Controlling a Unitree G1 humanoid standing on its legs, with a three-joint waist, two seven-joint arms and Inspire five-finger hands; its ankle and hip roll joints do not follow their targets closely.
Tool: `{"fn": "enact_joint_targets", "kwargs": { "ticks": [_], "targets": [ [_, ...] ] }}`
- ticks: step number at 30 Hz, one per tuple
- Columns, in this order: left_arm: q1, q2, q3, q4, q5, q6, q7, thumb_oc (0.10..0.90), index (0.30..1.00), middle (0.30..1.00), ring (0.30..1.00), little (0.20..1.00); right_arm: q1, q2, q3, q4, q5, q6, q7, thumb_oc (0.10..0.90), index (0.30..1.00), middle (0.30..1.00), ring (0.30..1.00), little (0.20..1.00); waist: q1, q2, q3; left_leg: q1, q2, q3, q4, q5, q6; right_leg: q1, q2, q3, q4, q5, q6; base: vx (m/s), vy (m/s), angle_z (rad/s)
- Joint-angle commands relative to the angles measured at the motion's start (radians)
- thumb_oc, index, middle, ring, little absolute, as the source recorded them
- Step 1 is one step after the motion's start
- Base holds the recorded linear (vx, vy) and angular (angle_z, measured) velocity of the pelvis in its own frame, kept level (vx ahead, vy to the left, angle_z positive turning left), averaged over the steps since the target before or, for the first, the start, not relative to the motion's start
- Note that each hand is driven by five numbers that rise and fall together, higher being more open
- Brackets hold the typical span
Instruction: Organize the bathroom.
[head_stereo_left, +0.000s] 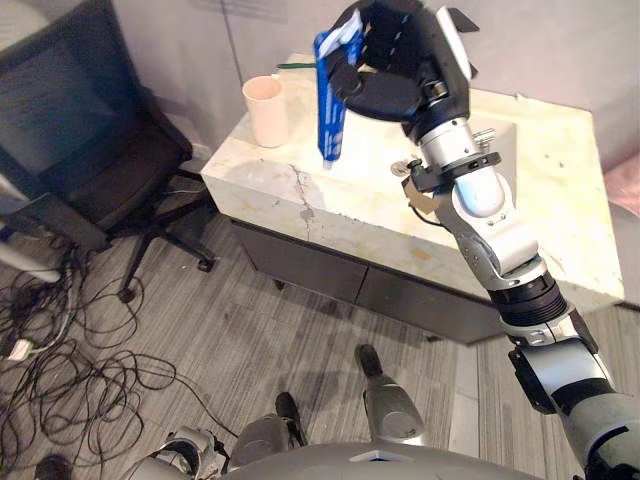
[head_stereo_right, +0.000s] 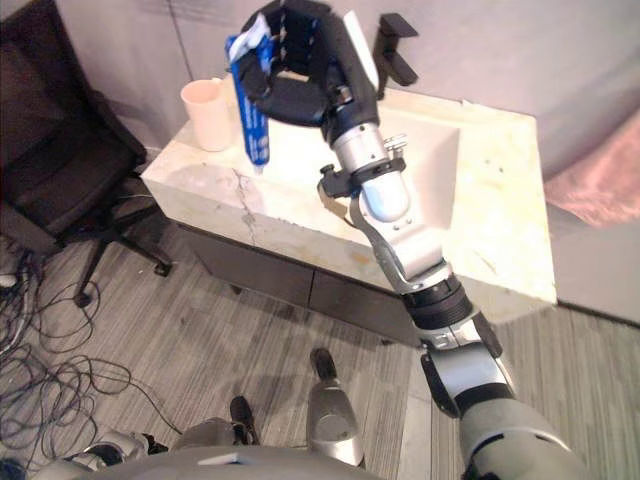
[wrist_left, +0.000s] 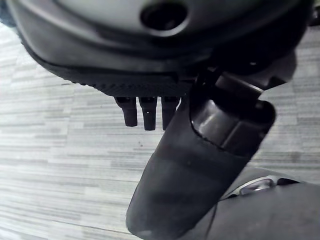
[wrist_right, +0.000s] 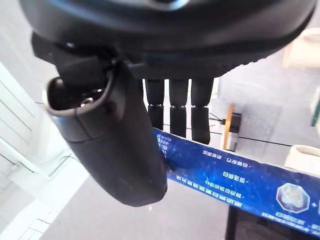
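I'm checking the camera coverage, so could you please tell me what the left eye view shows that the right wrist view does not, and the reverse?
The left eye view alone takes in the marble counter with its sink basin, the office chair on the robot's left and the tangle of cables on the floor. The right wrist view alone gives the close look along the thumb and fingers curled against the tube. Both show the right hand holding the blue tube, and the beige cup.
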Motion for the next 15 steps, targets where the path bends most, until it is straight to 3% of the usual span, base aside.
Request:
{"fn": "enact_joint_targets", "kwargs": {
  "ticks": [1, 4, 15],
  "targets": [
    [0.048, 0.032, -0.043, 0.01, 0.046, 0.05, -0.03, 0.8, 0.9, 0.9, 0.9, 0.9, -0.237, -0.012, -0.106, -0.021, -0.021, -0.112, -0.047, 0.4, 0.3, 0.3, 0.3, 0.3, 0.008, 0.01, -0.061, 0.047, 0.003, -0.024, 0.069, -0.167, 0.046, -0.06, 0.015, -0.025, 0.056, -0.021, 0.012, 0.14, -0.099, 0.74],
    [0.041, 0.014, -0.055, 0.003, 0.042, 0.067, -0.033, 0.8, 0.9, 0.9, 0.9, 0.9, -0.229, -0.035, -0.122, 0.021, -0.006, -0.157, -0.056, 0.4, 0.3, 0.3, 0.3, 0.3, 0.008, 0.011, -0.075, 0.054, 0.012, -0.037, 0.034, -0.149, 0.041, -0.04, 0.013, -0.038, 0.046, -0.032, 0.012, 0.13, -0.075, 0.13],
    [0.086, 0.002, -0.047, -0.009, -0.033, 0.093, 0.018, 0.8, 0.9, 0.9, 0.9, 0.9, -0.199, -0.031, -0.135, 0.03, 0.063, -0.195, -0.112, 0.4, 0.3, 0.3, 0.3, 0.3, -0.003, 0.014, -0.098, 0.1, 0.026, -0.031, -0.039, -0.122, 0.026, -0.016, 0.009, -0.042, 0.02, -0.038, 0.019, 0.09, 0.001, 0.05]
  ]
}}
